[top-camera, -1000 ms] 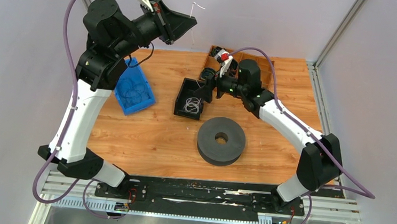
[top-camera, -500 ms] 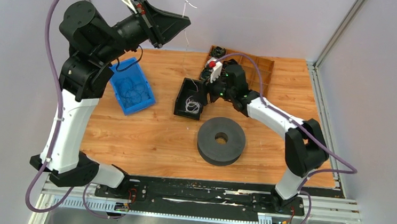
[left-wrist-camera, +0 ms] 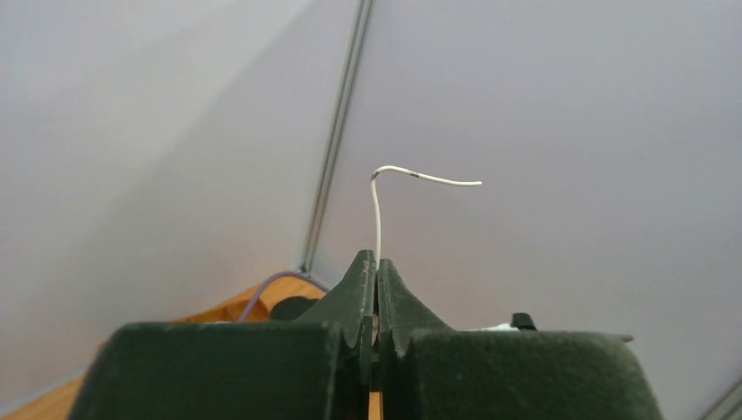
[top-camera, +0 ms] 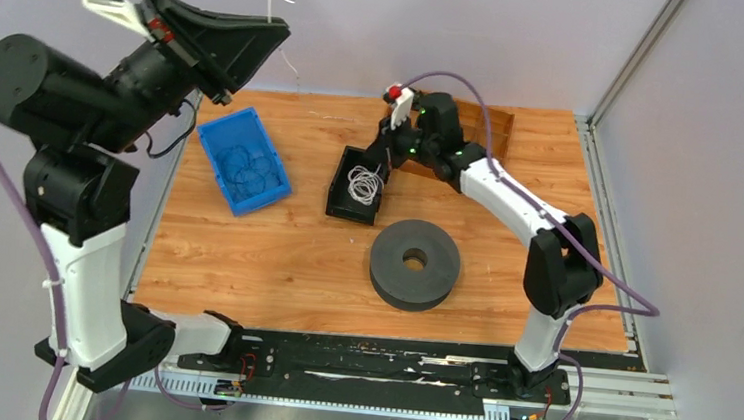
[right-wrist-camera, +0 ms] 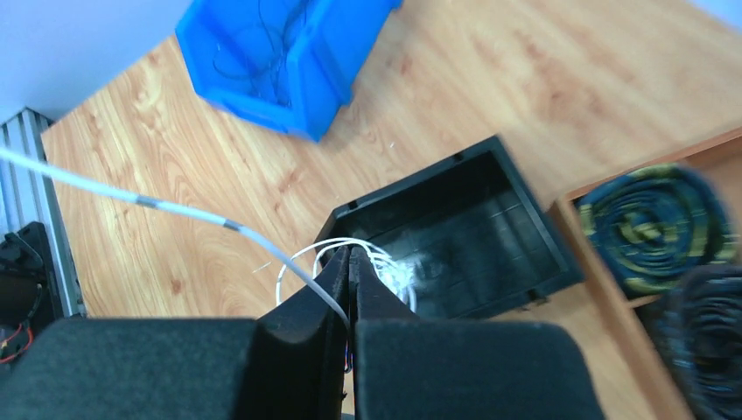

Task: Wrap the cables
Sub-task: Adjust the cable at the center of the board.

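Drawn higher and further left than before, a strand of the cables (top-camera: 362, 182) stretches from above the black box (top-camera: 339, 182).
Most loops hang above that box; the left tool (left-wrist-camera: 377, 262) pinches the free end well above the desk (top-camera: 294, 254), and the right tool (right-wrist-camera: 348, 255), pressed together, seems to clamp the strand by the loops. More pull could slip the thin wire from a pinch or drag the tangle along.

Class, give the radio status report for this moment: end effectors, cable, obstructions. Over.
Left end effector shut on cable end, raised high. Right end effector shut on cable at black bin. Nothing seen blocking. Over.
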{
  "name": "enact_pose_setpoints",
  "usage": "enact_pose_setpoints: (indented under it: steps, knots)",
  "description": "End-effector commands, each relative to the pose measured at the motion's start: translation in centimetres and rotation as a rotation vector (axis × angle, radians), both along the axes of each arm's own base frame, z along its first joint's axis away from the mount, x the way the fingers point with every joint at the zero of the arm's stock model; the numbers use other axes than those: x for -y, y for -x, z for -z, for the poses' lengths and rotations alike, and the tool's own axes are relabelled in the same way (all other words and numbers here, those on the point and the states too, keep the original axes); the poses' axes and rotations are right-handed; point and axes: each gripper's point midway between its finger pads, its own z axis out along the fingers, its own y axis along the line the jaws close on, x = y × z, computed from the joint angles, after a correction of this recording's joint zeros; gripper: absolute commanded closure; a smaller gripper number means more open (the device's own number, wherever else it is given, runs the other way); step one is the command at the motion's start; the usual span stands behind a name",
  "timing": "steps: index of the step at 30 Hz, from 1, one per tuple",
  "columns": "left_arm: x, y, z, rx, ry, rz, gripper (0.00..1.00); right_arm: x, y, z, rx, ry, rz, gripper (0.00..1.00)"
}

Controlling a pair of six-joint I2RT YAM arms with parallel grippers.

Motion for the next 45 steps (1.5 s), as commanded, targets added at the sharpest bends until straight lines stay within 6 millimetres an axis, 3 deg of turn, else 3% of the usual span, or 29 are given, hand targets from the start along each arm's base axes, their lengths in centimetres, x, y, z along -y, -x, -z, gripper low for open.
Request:
enact_pose_setpoints:
  steps: [1, 5, 8, 12, 15, 19, 22, 23, 26, 29, 31, 38, 42, 45]
  knots:
    - [-2.6, 1.4, -0.7, 0.057, -0.033, -0.133, 1.00, 3.5, 0.1, -8.9, 0.112, -0.077, 0.006, 0.99]
    - [-3.9, 0.2, -0.2, 0.063, -0.060, -0.242, 1.00, 7.3, 1.3, -14.1, 0.248, -0.030, 0.076, 0.99]
    - [-3.7, -1.7, 1.0, 0.051, -0.091, -0.271, 1.00, 11.2, 1.8, -15.9, 0.363, 0.097, 0.197, 0.99]
    - [-2.9, -4.6, 2.8, 0.019, -0.131, -0.286, 1.00, 17.8, 1.9, -17.0, 0.491, 0.318, 0.405, 0.99]
    - [-3.7, -6.1, 3.0, 0.022, -0.157, -0.366, 1.00, 22.8, 2.0, -16.4, 0.516, 0.457, 0.529, 1.00]
    - [-5.7, -6.1, 1.9, 0.037, -0.153, -0.470, 1.00, 28.9, 2.0, -12.8, 0.458, 0.592, 0.638, 0.99]
    - [-6.0, -5.6, 1.8, 0.040, -0.145, -0.476, 1.00, 33.0, 2.7, -8.0, 0.365, 0.711, 0.670, 0.99]
    - [-5.7, -5.6, 2.0, 0.039, -0.144, -0.462, 1.00, 34.4, 3.2, -6.6, 0.334, 0.746, 0.680, 0.99]
    - [-3.2, -7.4, 5.3, -0.019, -0.175, -0.357, 1.00, 37.6, 4.9, -2.8, 0.235, 0.819, 0.701, 0.99]
    - [-0.7, -9.0, 8.6, -0.077, -0.206, -0.252, 0.99, 40.0, 6.4, 0.3, 0.155, 0.871, 0.715, 0.99]
    - [-0.7, -9.5, 9.1, -0.081, -0.214, -0.263, 1.00, 41.7, 7.2, 2.2, 0.098, 0.902, 0.729, 0.99]
    - [-2.9, -8.3, 6.2, -0.027, -0.197, -0.361, 1.00, 46.1, 8.8, 6.8, -0.074, 0.875, 0.756, 0.97]
    - [-3.5, -8.4, 6.1, -0.028, -0.195, -0.396, 1.00, 47.4, 8.8, 8.3, -0.132, 0.881, 0.752, 0.95]
    - [-2.8, -8.8, 7.1, -0.049, -0.197, -0.365, 1.00, 48.1, 8.7, 8.8, -0.162, 0.886, 0.748, 0.90]
